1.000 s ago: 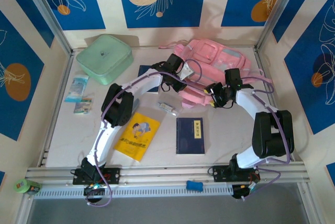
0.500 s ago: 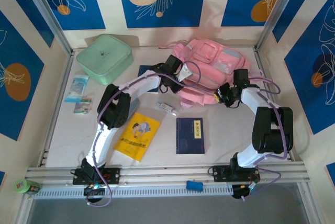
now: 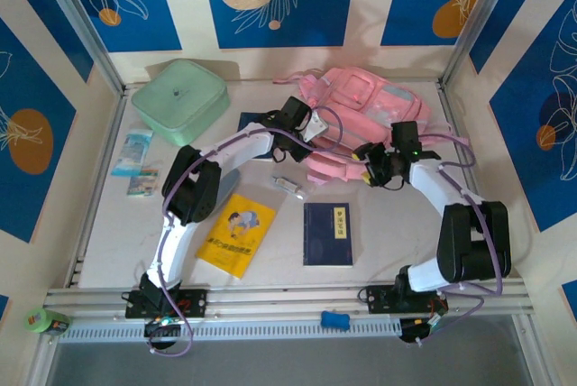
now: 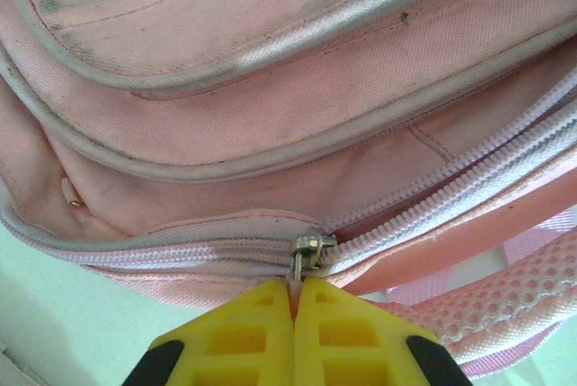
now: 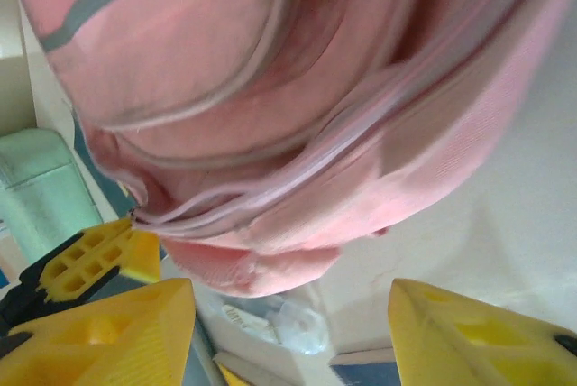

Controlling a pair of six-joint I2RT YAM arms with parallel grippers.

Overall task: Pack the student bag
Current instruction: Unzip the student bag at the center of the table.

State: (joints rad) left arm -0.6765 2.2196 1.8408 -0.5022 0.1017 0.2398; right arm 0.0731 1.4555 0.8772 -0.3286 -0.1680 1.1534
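Your student bag (image 3: 365, 115) lies flat at the back of the desk (image 3: 388, 233), right of centre, with its pink front pockets facing up and its near edge sagging toward the arms. Your left claw (image 4: 294, 289) is clamped tight on the zip pull (image 4: 297, 265) at the bag's near-left side. In the left wrist view the two yellow fingers (image 4: 248, 336) meet with no gap, and the small metal slider sits just above their tips. To the right of the slider the zip teeth run apart; to its left the zip is closed. Your right claw (image 5: 288, 314) has its fingers spread wide with nothing between them. It hovers at the bag's near edge, right of the left claw, pointing at the pink fabric. On the desk in front lie a yellow booklet (image 3: 236, 234), a dark blue book (image 3: 327, 234) and a small clear packet (image 3: 288, 186). A mint green zip case (image 3: 180, 100) sits at the back left, apart from the bag.
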